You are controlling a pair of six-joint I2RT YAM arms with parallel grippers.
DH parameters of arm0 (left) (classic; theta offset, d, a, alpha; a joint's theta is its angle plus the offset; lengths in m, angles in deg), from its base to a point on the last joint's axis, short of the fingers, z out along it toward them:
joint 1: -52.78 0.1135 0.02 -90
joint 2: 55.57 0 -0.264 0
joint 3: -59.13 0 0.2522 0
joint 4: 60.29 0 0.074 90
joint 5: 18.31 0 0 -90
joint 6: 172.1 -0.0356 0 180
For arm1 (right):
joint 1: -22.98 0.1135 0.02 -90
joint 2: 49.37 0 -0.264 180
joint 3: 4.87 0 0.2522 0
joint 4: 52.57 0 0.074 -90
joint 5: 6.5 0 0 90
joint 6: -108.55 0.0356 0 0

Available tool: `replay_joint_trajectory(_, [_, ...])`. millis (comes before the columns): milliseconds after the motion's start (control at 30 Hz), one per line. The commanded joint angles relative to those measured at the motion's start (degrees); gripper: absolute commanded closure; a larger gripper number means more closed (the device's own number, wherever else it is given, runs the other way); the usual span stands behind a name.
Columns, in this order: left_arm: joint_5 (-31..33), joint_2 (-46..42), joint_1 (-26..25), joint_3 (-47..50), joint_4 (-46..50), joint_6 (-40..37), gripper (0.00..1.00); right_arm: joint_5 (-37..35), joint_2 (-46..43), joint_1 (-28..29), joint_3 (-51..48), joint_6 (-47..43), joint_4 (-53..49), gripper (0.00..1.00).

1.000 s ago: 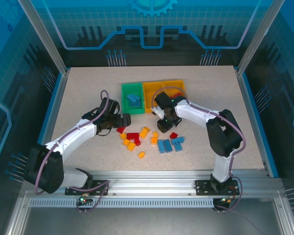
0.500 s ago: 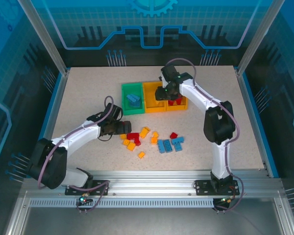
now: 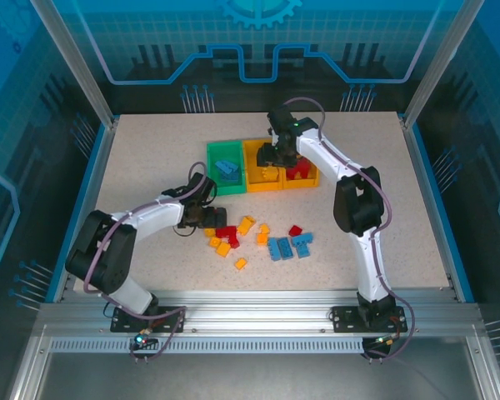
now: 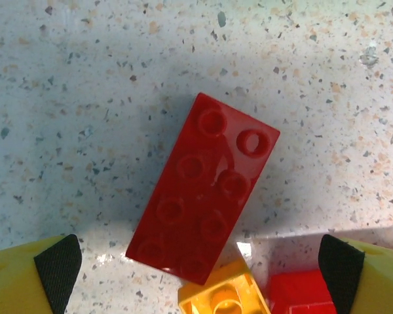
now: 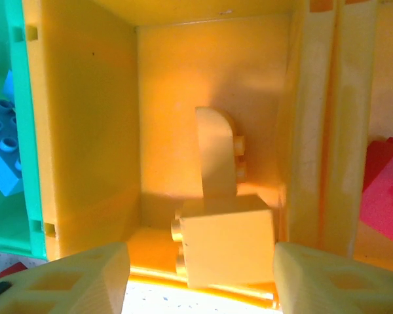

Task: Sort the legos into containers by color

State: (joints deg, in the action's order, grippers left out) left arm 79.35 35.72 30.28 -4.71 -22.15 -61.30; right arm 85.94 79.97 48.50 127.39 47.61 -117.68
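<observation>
The containers stand in a row at the back: a green bin [image 3: 226,169] with blue legos, a middle orange bin [image 3: 252,164], and a right orange bin [image 3: 310,177] with red legos. My right gripper [image 3: 277,160] [image 5: 203,281] hangs open over the middle bin [image 5: 85,131]. Two yellow legos [image 5: 226,245] lie inside that bin, apart from both fingers. My left gripper [image 3: 205,218] [image 4: 200,261] stands open just above a red eight-stud lego [image 4: 203,190] at the left edge of the pile. A yellow lego [image 4: 223,294] touches the red one's near end.
Loose legos lie on the table in front of the bins: red ones [image 3: 226,232], orange ones [image 3: 245,225], a group of blue ones [image 3: 287,247], a single red [image 3: 295,231] and a single orange [image 3: 241,263]. Blue rails line the table's sides.
My right arm rose from the pile and swung back to the bins, ending over the middle orange one. My left gripper came down, closer to the red legos.
</observation>
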Motion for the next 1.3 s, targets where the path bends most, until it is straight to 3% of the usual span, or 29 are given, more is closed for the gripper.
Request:
replay_joint_trajectory(0, [0.5,1.5,0.7,-2.1,-1.2,-1.6,0.03,0.8,-3.5,0.8,-1.1,0.4,-1.2,0.33])
replay_joint_trajectory(167, [0.4,3.8,1.5,-3.6,-1.8,-1.9,0.07,-0.9,-10.5,1.0,-7.8,-0.5,1.7,0.33])
replay_joint_trajectory(300, [-0.1,5.5,1.9,-4.6,-2.0,-2.1,0.13,-6.7,-15.9,-0.3,-13.8,-3.3,2.6,0.3])
replay_joint_trajectory(567, [-1.4,7.4,1.9,-4.6,-2.8,-1.9,0.42,-12.0,-23.8,-10.0,-27.7,-5.9,8.1,0.29])
replay_joint_trajectory(767, [-1.5,4.6,1.9,-4.0,-2.1,-0.6,0.61,-16.2,-21.1,-14.5,-30.1,-10.4,9.4,0.31])
replay_joint_trajectory(1100, [-5.5,-6.3,1.7,-7.7,-0.6,2.6,0.66,-8.6,-16.0,-14.9,-30.7,-16.3,15.3,0.4])
replay_joint_trajectory(1267, [-8.4,-5.0,-0.2,-16.7,-1.0,2.8,0.65,-6.1,-12.9,-14.8,-29.2,-18.0,16.2,0.56])
